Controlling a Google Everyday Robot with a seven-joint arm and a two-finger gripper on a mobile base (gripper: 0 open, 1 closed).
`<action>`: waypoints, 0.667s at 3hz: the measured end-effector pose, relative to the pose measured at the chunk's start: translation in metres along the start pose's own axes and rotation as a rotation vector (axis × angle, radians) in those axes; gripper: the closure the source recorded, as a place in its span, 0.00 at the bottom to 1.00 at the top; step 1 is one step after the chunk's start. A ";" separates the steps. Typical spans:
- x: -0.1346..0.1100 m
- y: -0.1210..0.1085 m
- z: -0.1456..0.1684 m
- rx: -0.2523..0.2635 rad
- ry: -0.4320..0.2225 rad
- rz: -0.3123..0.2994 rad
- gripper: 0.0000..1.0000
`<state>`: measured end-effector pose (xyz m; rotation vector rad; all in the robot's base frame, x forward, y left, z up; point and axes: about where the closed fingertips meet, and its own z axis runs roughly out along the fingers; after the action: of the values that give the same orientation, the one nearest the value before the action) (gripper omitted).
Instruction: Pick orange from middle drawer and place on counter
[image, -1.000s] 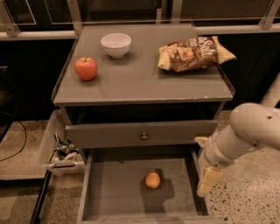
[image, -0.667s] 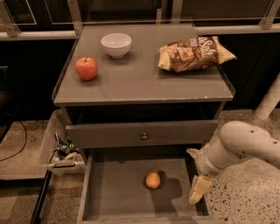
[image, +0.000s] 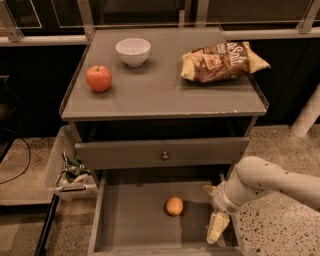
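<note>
The orange (image: 174, 205) lies on the floor of the open middle drawer (image: 130, 217), near its centre. My gripper (image: 213, 208) hangs inside the drawer at its right side, a short way right of the orange and not touching it. Its two pale fingers are spread apart, one toward the drawer's back and one toward the front, with nothing between them. My white arm (image: 270, 180) reaches in from the right. The grey counter (image: 165, 95) tops the cabinet above.
On the counter stand a red apple (image: 99, 78) at the left, a white bowl (image: 133, 51) at the back and a chip bag (image: 222, 61) at the right. A closed drawer front with a knob (image: 164, 155) overhangs the open drawer. A bin of clutter (image: 70, 175) sits left of the cabinet.
My arm has dropped lower and moved left, bringing the gripper down into the drawer and nearer the orange. The orange has not moved.
</note>
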<state>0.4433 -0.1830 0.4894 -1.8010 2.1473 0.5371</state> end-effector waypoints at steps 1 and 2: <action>0.003 0.005 0.004 -0.007 -0.011 0.006 0.00; 0.003 -0.003 0.018 0.038 -0.093 0.010 0.00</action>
<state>0.4452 -0.1780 0.4716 -1.7115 2.0917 0.5676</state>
